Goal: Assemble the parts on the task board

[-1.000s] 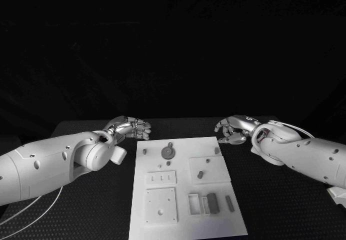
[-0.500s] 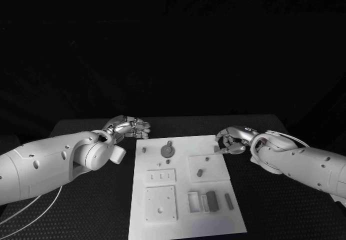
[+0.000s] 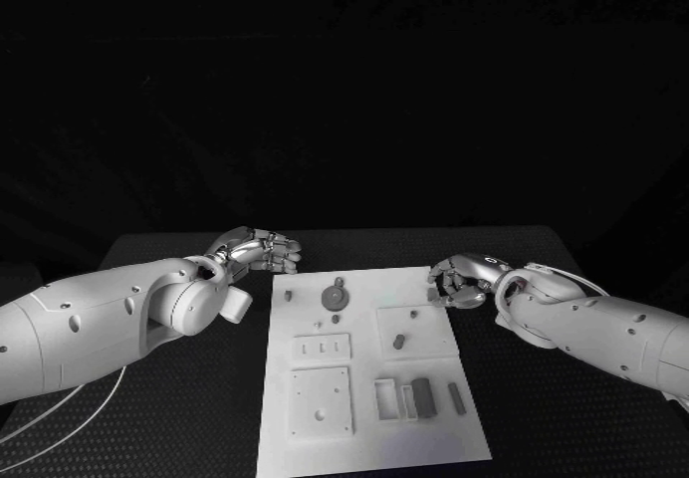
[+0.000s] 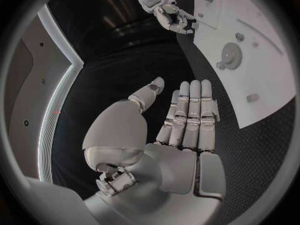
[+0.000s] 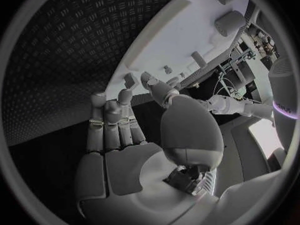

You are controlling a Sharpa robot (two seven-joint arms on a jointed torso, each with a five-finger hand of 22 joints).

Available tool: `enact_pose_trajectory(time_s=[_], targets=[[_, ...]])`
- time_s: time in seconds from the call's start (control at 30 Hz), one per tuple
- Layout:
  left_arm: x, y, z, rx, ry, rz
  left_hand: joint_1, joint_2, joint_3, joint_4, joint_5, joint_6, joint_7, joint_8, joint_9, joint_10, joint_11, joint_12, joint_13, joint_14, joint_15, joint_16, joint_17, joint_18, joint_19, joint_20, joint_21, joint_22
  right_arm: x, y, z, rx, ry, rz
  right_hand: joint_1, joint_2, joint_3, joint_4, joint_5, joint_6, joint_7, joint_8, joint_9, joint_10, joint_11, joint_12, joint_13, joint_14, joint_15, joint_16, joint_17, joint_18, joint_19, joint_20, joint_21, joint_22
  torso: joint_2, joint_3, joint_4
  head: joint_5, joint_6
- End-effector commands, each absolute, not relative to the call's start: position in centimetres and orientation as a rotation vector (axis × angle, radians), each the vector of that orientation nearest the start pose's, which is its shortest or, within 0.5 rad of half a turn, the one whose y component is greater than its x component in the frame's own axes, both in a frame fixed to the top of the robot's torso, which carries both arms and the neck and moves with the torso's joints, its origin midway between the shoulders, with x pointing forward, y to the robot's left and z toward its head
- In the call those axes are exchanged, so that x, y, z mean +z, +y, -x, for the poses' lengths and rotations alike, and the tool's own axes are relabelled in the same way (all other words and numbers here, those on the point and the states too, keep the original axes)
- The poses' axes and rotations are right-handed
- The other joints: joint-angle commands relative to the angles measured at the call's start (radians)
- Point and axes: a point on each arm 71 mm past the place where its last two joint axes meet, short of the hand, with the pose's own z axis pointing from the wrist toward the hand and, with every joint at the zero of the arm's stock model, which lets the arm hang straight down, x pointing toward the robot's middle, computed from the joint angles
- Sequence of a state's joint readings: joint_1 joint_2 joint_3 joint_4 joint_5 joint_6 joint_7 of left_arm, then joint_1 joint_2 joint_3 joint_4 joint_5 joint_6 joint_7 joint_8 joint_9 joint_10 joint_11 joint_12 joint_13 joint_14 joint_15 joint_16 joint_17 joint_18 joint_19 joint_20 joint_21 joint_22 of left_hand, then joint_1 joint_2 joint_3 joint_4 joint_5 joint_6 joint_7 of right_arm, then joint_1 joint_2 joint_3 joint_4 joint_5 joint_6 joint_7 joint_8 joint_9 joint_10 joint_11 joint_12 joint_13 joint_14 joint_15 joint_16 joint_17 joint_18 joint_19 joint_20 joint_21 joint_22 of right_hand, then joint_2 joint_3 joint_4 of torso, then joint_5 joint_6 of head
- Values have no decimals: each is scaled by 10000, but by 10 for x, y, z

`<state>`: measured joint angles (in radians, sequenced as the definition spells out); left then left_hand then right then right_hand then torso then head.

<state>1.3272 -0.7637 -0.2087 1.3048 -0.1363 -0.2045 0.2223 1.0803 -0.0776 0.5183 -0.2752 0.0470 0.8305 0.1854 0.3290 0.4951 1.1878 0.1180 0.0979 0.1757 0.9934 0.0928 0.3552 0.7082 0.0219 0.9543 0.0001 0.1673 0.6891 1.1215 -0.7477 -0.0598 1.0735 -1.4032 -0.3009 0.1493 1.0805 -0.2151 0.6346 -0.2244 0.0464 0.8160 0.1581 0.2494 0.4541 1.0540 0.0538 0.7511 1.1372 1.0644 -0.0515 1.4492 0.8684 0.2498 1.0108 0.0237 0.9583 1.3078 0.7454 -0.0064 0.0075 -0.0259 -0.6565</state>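
The white task board (image 3: 366,438) lies in the middle of the black table, and also shows in the left wrist view (image 4: 269,85). A grey round disc part (image 3: 335,297) stands near its far end. Two small pegs (image 3: 398,342) sit on a raised square plate. Toward the near end lie a dark block (image 3: 421,396) and a dark bar (image 3: 457,398), beside a white bracket (image 3: 385,398). My left hand (image 3: 260,249) hovers off the board's far left corner, fingers straight, holding nothing (image 4: 181,130). My right hand (image 3: 460,279) is at the far right edge, next to a small peg (image 3: 431,296), and is empty (image 5: 125,135).
A plate with three slots (image 3: 322,350) and a square plate (image 3: 321,403) lie on the board's left half. Bare black table (image 3: 574,418) runs along both sides of the board.
My right hand has come down and inward to the board's far right edge. The left hand has barely moved.
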Motion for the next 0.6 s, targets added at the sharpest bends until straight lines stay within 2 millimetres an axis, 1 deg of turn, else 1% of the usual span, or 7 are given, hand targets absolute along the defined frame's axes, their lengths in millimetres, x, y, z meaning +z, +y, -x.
enact_pose_trajectory(time_s=[0.03,0.2,0.27,0.37,0.43,0.53,0.6], targets=[[-193,230,-527,-13200,16801,9524,-74,40,-64,0,32,-33,13,-61,-16,-43,51,-67,13,-44,58,-38,18,41,-75,-20,-44,16,-256,-285,-531,5347,17414,1022,-67,15,4,83,39,71,150,-24,-9,-58,63,48,-15,-35,50,-16,-2,120,-7,42,-38,155,-15,-13,10,4,-20],[-193,230,-528,-13187,16807,9530,-78,43,-66,3,32,-36,15,-63,-16,-44,52,-71,14,-44,59,-42,21,42,-76,-19,-45,18,-258,-286,-533,5201,17439,863,-47,156,4,142,39,185,106,55,18,-25,22,98,-23,-12,16,17,4,120,14,27,-13,167,-15,-16,10,25,-29],[-193,230,-528,-13188,16806,9529,-80,44,-67,4,32,-37,15,-64,-16,-45,52,-73,15,-45,59,-44,23,42,-77,-19,-46,18,-259,-285,-533,5204,17455,821,-23,194,-4,129,39,221,89,81,26,-11,7,116,-26,-3,1,27,6,120,19,18,-2,172,-14,-18,13,11,-14],[-193,229,-527,-13207,16817,9520,-83,45,-69,6,32,-38,16,-65,-16,-44,52,-75,16,-45,60,-47,25,42,-77,-18,-47,19,-260,-284,-533,5239,17473,840,18,317,-48,77,39,389,34,188,65,32,-45,156,-44,27,-46,55,9,120,37,-4,28,181,-11,-9,-11,25,-15],[-193,229,-527,-13210,16823,9520,-85,46,-70,7,32,-39,16,-66,-16,-44,52,-76,17,-45,60,-48,26,42,-77,-18,-48,20,-261,-282,-533,5263,17468,847,27,408,-87,32,39,611,-31,319,117,63,-102,179,-63,51,-94,72,9,120,49,-17,49,184,-10,-6,-15,31,-23],[-193,229,-527,-13219,16833,9518,-88,48,-71,9,32,-39,17,-66,-15,-44,53,-77,17,-45,60,-50,27,43,-77,-17,-48,20,-262,-281,-533,5259,17495,832,16,511,-127,-11,40,810,-101,433,162,98,-168,198,-89,78,-156,87,7,120,63,-32,67,182,-8,-4,-20,34,-29],[-193,229,-527,-13216,16835,9520,-90,49,-72,10,32,-40,17,-67,-15,-44,53,-78,18,-45,61,-51,29,43,-78,-17,-49,21,-264,-281,-533,5217,17528,799,7,578,-148,-39,39,1009,-171,547,215,123,-229,210,-105,99,-206,99,7,120,80,-42,84,183,-7,-4,-12,26,-46]])
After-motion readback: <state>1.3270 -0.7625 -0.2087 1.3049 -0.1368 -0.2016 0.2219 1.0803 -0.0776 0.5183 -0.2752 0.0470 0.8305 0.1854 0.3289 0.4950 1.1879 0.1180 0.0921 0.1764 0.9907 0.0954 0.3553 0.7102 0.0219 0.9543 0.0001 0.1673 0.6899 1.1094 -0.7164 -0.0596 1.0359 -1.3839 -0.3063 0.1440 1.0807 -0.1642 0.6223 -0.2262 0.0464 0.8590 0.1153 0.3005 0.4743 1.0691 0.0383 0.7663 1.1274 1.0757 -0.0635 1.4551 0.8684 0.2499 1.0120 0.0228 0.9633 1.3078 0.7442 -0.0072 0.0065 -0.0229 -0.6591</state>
